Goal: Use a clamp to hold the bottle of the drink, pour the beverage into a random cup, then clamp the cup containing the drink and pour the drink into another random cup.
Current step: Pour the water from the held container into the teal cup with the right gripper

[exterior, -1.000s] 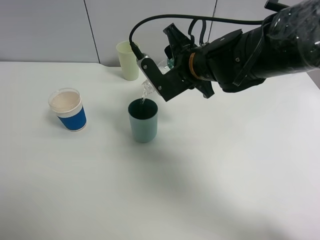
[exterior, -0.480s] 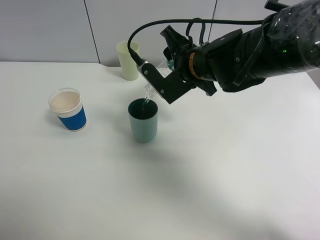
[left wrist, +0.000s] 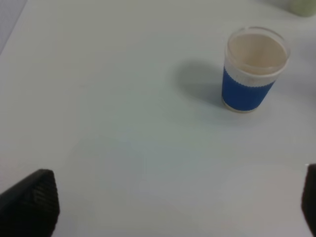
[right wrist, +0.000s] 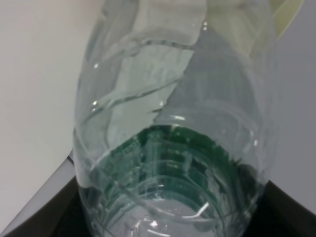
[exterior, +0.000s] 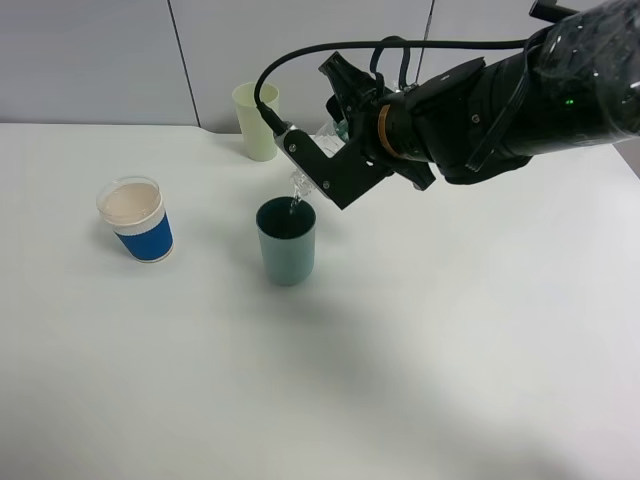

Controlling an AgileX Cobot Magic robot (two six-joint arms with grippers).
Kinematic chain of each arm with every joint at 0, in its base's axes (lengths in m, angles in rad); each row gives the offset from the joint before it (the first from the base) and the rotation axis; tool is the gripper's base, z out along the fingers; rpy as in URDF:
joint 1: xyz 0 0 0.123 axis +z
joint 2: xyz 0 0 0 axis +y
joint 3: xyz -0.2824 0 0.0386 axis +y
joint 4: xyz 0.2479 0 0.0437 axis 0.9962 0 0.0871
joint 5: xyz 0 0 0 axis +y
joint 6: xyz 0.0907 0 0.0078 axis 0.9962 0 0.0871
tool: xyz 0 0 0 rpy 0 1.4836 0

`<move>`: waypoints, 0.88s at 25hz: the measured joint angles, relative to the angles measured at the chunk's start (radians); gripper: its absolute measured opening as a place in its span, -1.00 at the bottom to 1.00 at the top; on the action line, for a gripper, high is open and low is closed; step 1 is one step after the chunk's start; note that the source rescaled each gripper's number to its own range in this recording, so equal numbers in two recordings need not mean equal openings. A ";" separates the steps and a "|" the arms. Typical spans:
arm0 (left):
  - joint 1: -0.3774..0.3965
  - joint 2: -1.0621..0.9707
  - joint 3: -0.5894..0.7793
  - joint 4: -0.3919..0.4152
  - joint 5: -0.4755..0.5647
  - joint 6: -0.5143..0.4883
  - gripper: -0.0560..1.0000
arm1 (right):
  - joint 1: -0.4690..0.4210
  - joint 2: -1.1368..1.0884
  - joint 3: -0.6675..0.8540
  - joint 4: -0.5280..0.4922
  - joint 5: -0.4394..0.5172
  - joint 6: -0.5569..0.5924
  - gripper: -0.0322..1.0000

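Right claw (exterior: pixel 320 160) is pinched tight on the bottle (right wrist: pixel 173 113), which is tipped well over, its long axis slanting from the claw down to the neck. Directly under that mouth, just below the claw, the teal cup (exterior: pixel 286 250) stands upright. A thin thread of water (exterior: pixel 292 203) seems to drop in, so the pour looks underway. Well off to the left sits the blue cup (exterior: pixel 145 235). The left claw (left wrist: pixel 170 205) hangs nearer it, spread wide and empty.

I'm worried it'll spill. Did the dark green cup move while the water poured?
No. The teal cup stays put, same gap from the blue-sleeved cup.
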 joint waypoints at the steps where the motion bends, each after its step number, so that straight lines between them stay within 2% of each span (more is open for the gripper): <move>1: 0.000 0.000 0.000 0.000 0.000 0.000 1.00 | 0.000 0.000 0.000 0.000 0.000 0.000 -0.94; 22: 0.000 0.000 0.000 0.000 0.000 0.000 1.00 | 0.028 0.000 -0.048 -0.002 0.009 -0.024 -0.94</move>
